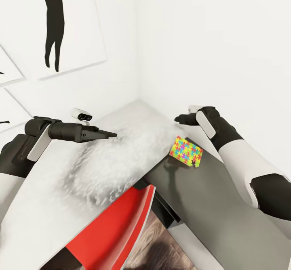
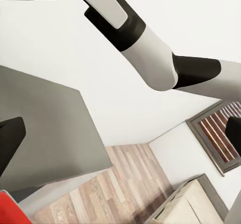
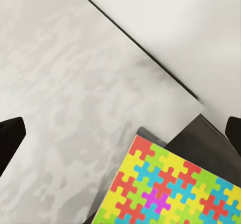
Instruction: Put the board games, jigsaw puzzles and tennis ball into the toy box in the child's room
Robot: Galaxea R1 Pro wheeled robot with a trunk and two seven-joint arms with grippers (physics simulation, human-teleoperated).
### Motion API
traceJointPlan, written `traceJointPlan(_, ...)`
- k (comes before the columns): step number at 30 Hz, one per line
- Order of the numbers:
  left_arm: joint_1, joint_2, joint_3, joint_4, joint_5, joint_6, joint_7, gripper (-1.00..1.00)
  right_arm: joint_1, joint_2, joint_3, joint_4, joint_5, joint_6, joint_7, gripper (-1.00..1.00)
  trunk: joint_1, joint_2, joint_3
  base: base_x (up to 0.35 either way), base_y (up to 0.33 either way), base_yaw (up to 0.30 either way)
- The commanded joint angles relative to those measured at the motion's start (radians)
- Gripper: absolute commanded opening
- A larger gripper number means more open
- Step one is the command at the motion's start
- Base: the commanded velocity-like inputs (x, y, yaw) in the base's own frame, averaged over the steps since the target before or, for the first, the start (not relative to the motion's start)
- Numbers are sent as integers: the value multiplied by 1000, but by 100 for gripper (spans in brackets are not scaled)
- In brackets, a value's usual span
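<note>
White walls (image 1: pixel 210 40) meet in a corner, the left one hung with black silhouette prints (image 1: pixel 54 19); the table (image 1: pixel 81 181), pale and mottled grey-white, runs from that corner toward the camera; just beside its far right end sits a lower dark-grey cabinet (image 1: pixel 218 205), top bare but for one item; wood-plank floor (image 2: pixel 105 184) shows past the cabinet's edge in the left wrist view, with a dark-framed slatted panel (image 2: pixel 218 136) on the far wall and a cream block (image 2: pixel 193 204) low on the floor, too cropped to name.

Red chair (image 1: pixel 117 229) tucked under the table's near edge, back slanting up against it.

Right arm (image 1: pixel 242 165) reaches in over the cabinet, white shell with black joints; right gripper (image 1: pixel 182 119) hangs above the seam between table and cabinet; in the right wrist view its two dark fingertips (image 3: pixel 10 138) sit at opposite edges, spread wide, nothing between them.

Left arm (image 1: pixel 40 137) lies across the table's left side; left gripper (image 1: pixel 108 133) points rightward across the table, above the tabletop, tips drawn to a narrow point in the head view; the left wrist view shows one tip (image 2: pixel 10 141) at the edge and another dark shape at the opposite edge, so how far the jaws stand apart cannot be told; nothing seen in them.

Puzzle (image 1: pixel 186 151), a flat slab of yellow, red, blue, green and pink pieces, lies on the cabinet at its end nearest the table, one corner over the table's edge; it sits below and near the right gripper, untouched.
</note>
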Motion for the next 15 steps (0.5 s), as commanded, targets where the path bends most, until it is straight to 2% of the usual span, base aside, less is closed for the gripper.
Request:
traceJointPlan(1, -1, 1, -2, 0, 3, 10, -3, 100, -3, -2, 6, -1, -11, 2, -8, 100, 1, -2, -3, 0, 0, 0)
traceJointPlan(15, -1, 2, -2, 0, 4, 10, -3, 100, -13, -3, 8, 3, -11, 2, -4, 100, 1, -2, -26, 0, 0, 0)
